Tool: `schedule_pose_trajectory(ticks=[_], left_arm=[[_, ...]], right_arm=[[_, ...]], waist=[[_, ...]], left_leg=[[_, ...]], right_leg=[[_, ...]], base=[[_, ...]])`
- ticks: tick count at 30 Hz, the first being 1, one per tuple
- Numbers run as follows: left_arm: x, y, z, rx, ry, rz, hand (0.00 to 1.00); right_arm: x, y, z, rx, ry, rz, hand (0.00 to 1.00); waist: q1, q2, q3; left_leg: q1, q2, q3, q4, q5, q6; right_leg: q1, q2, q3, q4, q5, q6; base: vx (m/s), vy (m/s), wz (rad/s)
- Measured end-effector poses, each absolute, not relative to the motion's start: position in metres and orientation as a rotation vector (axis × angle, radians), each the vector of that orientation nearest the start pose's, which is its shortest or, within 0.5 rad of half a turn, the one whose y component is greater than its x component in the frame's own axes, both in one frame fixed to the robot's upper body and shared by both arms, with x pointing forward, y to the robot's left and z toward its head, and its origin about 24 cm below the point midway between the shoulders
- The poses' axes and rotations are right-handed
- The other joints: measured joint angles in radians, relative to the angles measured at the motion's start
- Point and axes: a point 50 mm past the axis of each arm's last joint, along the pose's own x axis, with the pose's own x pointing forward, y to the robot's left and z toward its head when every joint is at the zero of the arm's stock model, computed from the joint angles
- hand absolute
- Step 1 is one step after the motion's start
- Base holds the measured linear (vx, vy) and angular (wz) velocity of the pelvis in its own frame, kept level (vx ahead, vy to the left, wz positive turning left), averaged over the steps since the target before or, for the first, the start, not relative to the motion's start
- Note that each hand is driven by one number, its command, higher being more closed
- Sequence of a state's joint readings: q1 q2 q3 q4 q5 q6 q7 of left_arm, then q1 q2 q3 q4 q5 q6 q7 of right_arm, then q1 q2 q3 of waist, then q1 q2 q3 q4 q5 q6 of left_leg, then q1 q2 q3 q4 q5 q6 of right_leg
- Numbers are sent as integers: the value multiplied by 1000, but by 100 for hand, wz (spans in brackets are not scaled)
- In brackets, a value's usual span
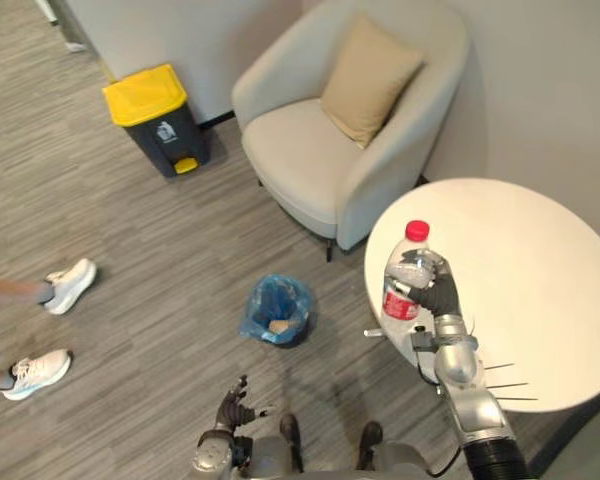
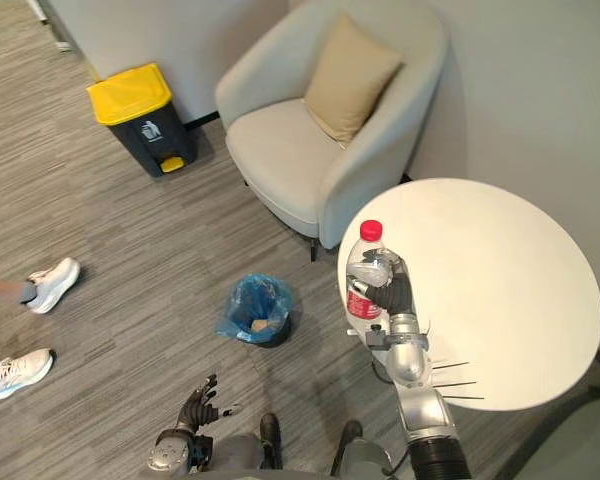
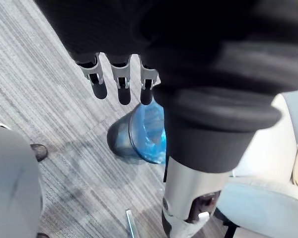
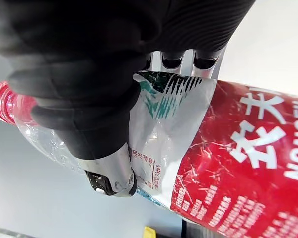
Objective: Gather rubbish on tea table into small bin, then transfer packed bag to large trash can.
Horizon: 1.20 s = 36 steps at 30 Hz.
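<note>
Red-capped bottle [image 1: 400, 298] is held upright above the bench [image 1: 540, 290] edge nearest the bin [image 1: 278, 310], with the right hand [image 1: 442, 297] curled round it. The blue-bagged bin sits on the floor. The left hand [image 1: 233, 407] hangs low, fingers relaxed.

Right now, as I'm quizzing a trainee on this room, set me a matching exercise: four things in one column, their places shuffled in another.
Things:
1 bottle
2 small bin
3 large trash can
4 cushion

Places:
A on the armchair
B by the wall
C in the right hand
D on the floor beside the table

Pairs: 1-C, 2-D, 3-B, 4-A.
</note>
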<state>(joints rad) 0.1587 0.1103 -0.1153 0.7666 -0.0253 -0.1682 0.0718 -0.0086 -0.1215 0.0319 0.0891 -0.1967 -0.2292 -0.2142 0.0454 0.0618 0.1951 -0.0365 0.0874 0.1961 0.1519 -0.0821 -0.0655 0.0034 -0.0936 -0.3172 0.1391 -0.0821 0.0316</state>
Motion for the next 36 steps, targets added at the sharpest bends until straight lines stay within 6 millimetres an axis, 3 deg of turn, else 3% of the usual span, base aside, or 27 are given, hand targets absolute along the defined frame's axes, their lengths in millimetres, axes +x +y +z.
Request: schedule_pose_trajectory(ticks=[3,6,9,10,11,12,13,15,17,18,19,20,21,24,26,29,30,31,32,33,35,36], left_arm=[[129,181,-130,140,770,41,0],[125,185,-131,145,780,55,0],[125,190,-131,157,783,61,0],[125,191,-130,162,781,65,0],[124,192,-131,162,784,71,0],[124,193,-131,165,785,76,0],[125,195,-130,171,784,83,0],[128,198,-129,178,777,87,0],[130,200,-129,186,778,85,0],[128,199,-132,190,794,76,0],[126,198,-134,189,806,73,0],[123,194,-136,177,821,70,0],[118,190,-138,165,833,68,0],[118,189,-138,162,833,69,0],[118,186,-138,151,830,66,0],[128,183,-135,148,802,59,0],[131,183,-134,149,794,58,0],[134,182,-133,150,786,56,0],[135,180,-133,151,781,45,0],[136,180,-132,153,776,44,0],[145,186,-128,173,744,47,0],[148,186,-127,176,738,47,0]], right_arm=[[253,-167,46,-294,-173,-130,100],[253,-167,40,-291,-147,-127,100],[249,-167,23,-296,-66,-123,100],[246,-168,20,-297,-52,-120,100],[243,-169,17,-302,-38,-113,100],[242,-168,16,-303,-32,-106,100],[237,-166,11,-296,-14,-96,100],[233,-167,7,-296,3,-82,100],[231,-172,6,-302,13,-91,100],[226,-175,9,-314,3,-93,100],[222,-177,10,-321,-2,-93,100],[219,-181,10,-335,0,-92,100],[217,-184,11,-355,2,-75,100],[217,-187,11,-366,0,-74,100],[216,-185,10,-363,6,-69,100],[220,-185,13,-367,-18,-71,100],[224,-185,15,-373,-29,-68,100],[229,-187,14,-387,-24,-63,100],[231,-190,10,-406,-5,-66,100],[231,-192,9,-416,2,-68,100],[232,-190,-1,-411,43,-66,100],[234,-187,-3,-417,51,-54,100]], waist=[[3,-3,-14],[1,-13,-17],[-5,-49,-16],[-7,-57,-14],[-18,-56,-13],[-28,-54,-11],[-37,-44,-10],[-38,-53,-6],[-56,-54,-6],[-58,-67,-9],[-61,-74,-12],[-68,-59,-19],[-63,-16,-34],[-67,16,-32],[-64,-2,-14],[-57,-35,2],[-57,-31,2],[-61,-22,3],[-62,-5,4],[-59,7,6],[-59,-33,31],[-59,-35,36]], left_leg=[[-3,-19,0,0,-6,14],[-39,-45,13,35,-43,45],[-47,-91,-7,97,-98,58],[-46,-109,-27,130,-124,69],[-42,-115,-59,159,-143,92],[-36,-114,-75,169,-147,101],[-36,-103,-116,179,-155,105],[-36,-100,-177,177,-161,110],[-32,-103,-251,174,-166,102],[-24,-131,-295,192,-183,76],[-23,-147,-324,214,-207,67],[-21,-145,-350,235,-227,62],[-26,-122,-364,236,-235,50],[-40,-89,-346,248,-215,16],[-76,-56,-256,366,-181,-45],[-140,15,-96,440,-211,-2],[-158,34,-72,418,-210,-2],[-161,61,-44,336,-187,-14],[-162,86,-37,252,-71,-21],[-159,93,-44,243,-73,-51],[-186,53,-30,242,-74,-44],[-206,48,-24,252,-75,-42]], right_leg=[[5,-19,-5,-6,10,18],[-56,-60,18,90,-52,51],[-97,-138,22,255,-133,90],[-104,-159,41,329,-137,81],[-184,-171,106,514,-104,59],[-219,-167,125,566,-104,55],[-249,-122,166,579,-149,59],[-297,-51,210,507,-159,39],[-322,3,240,358,-137,46],[-323,8,273,266,-79,20],[-316,1,294,271,-7,4],[-312,0,276,304,-13,-1],[-312,4,234,323,-52,-16],[-292,6,176,312,-76,-35],[-207,10,157,266,-88,-54],[-145,5,152,220,-90,-57],[-147,3,151,220,-90,-56],[-153,6,149,224,-92,-50],[-155,24,150,229,-99,-37],[-157,29,156,240,-108,-24],[-231,-20,184,313,-122,-2],[-254,-27,188,323,-120,0]], base=[[-80,120,9],[-96,105,-6],[55,97,26],[126,85,45],[143,97,56],[189,79,74],[177,31,64],[249,-42,94],[288,-121,138],[293,-168,134],[305,-200,125],[386,-254,91],[259,-164,70],[309,-180,64],[258,-173,57],[123,-75,20],[58,6,-8],[42,71,-13],[52,161,-19],[33,179,-15],[-13,176,-9],[-56,151,-11]])
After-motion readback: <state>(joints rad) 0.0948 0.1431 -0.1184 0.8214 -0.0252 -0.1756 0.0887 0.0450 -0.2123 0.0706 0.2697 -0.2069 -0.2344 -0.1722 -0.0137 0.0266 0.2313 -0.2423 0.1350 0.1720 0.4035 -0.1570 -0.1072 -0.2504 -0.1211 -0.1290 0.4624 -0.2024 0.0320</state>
